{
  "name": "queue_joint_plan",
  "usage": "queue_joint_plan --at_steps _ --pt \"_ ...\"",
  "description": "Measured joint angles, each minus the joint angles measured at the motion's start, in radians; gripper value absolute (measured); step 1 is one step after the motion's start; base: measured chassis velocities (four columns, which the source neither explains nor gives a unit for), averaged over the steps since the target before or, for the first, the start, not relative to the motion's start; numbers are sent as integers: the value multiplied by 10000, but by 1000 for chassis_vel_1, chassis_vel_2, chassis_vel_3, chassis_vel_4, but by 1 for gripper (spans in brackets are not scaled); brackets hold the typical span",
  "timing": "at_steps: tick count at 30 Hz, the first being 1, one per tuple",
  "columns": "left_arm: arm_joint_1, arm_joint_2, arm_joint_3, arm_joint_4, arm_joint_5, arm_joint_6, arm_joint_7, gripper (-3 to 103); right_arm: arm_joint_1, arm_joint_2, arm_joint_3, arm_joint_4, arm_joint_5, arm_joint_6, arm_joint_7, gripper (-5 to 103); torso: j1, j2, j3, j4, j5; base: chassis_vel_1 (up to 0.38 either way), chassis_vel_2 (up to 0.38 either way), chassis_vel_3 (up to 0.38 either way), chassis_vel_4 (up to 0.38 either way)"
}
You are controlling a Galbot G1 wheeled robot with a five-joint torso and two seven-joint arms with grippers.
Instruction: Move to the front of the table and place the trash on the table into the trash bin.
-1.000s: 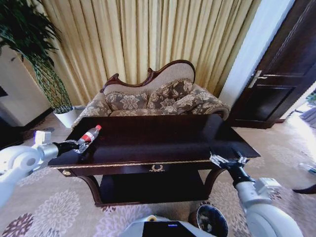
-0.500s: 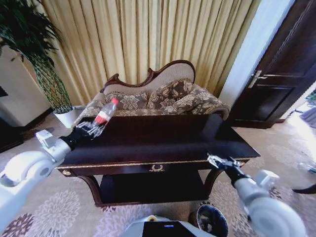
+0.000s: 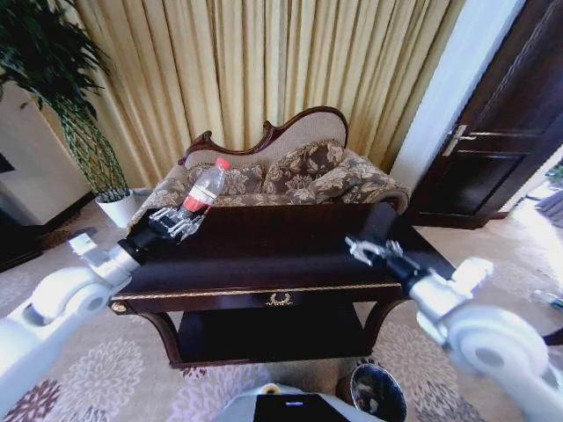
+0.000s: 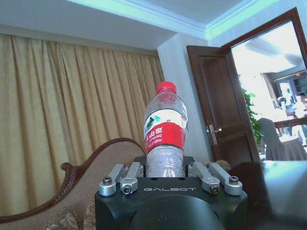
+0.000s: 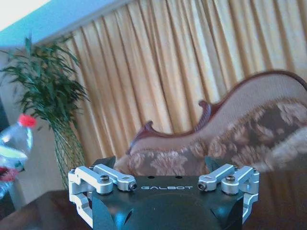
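**Operator:** Where's the bottle, and what is my left arm doing?

**Observer:** Your left gripper [image 3: 182,220] is pinching the clear plastic bottle [image 3: 205,187] low on its body, fingers [image 4: 125,178] pressed against either side. The bottle is off the table [image 3: 290,251], up in the air above its left end, red cap uppermost and tilted a little toward the sofa [image 3: 281,176]. In your left wrist view the red label faces you, with the curtain [image 4: 72,105] and the dark door [image 4: 216,105] beyond.

**Operator:** And my right arm?

**Observer:** Your right gripper [image 3: 368,250] hangs over the right part of the tabletop, fingers spread apart and holding nothing. Its wrist view looks across at the sofa, with the potted plant [image 5: 53,91] to one side.

**Operator:** The bin?

**Observer:** The trash bin [image 3: 378,392] stands on the carpet [image 3: 97,369] near you, in front of the table's right leg.
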Motion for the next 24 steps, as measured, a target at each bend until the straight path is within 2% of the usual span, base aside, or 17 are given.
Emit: queue_joint_plan --at_steps 2,3,6,8,14,22,24 --pt "-1130 -262 1023 352 183 -26 29 35 287 -361 -209 -413 -112 34 -407 100 2 -1 2 -6 0 0 0 0 0" --pt "-1130 -262 1023 352 183 -26 29 35 287 -361 -209 -413 -112 34 -407 100 2 -1 2 -6 0 0 0 0 0" --pt "-2140 -608 2000 265 404 10 -62 35 305 -455 -618 -688 -363 15 -784 100 0 -1 0 -8 3 0 0 0 0" --pt "-2393 -675 2269 157 507 52 -83 35 359 -470 -797 -770 -423 -2 -962 100 0 0 -1 -8 5 0 0 0 0" --pt "-2829 -848 3007 -535 705 360 -336 35 575 -527 -1272 -879 -337 -42 -1354 100 0 -1 0 -4 2 0 0 0 0" --pt "-3012 -678 3798 -996 872 473 -430 35 766 -456 -1488 -794 61 -44 -1632 100 -1 2 -2 -5 3 0 0 0 0" --pt "-3038 -423 4376 -1472 1263 546 -489 35 925 -364 -1547 -552 761 -103 -1649 100 0 1 -1 -4 2 0 0 0 0"
